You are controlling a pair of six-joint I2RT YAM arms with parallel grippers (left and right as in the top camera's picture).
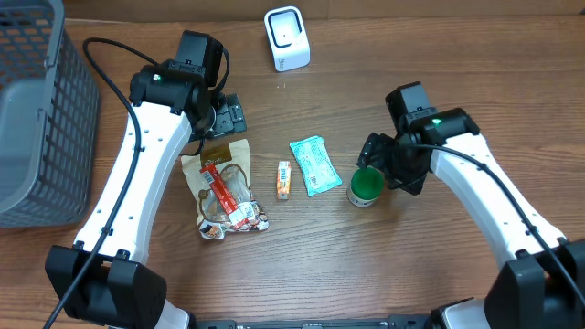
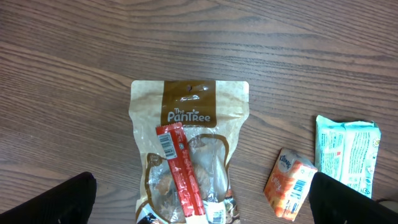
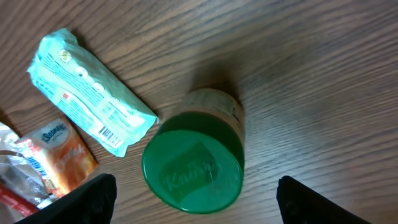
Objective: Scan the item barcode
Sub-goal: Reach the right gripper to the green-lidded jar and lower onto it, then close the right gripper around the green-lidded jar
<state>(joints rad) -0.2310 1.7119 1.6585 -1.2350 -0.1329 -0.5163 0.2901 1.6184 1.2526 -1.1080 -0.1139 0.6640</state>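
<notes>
Right wrist view: the right fingers (image 3: 93, 202) stand wide apart on either side of the green-lidded jar (image 3: 193, 168), not gripping it (any barcode is out of sight). The jar stands lid-up on the table (image 3: 323, 74), near the teal tissue pack (image 3: 87, 93). The left fingers (image 2: 56, 202), also spread open, hang empty over the snack pouch (image 2: 189, 124). The white scanner (image 1: 287, 38) sits well apart.

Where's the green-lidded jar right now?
Overhead view: the green-lidded jar stands right of centre on the table, just right of the teal packet, under the open right tool.
</notes>
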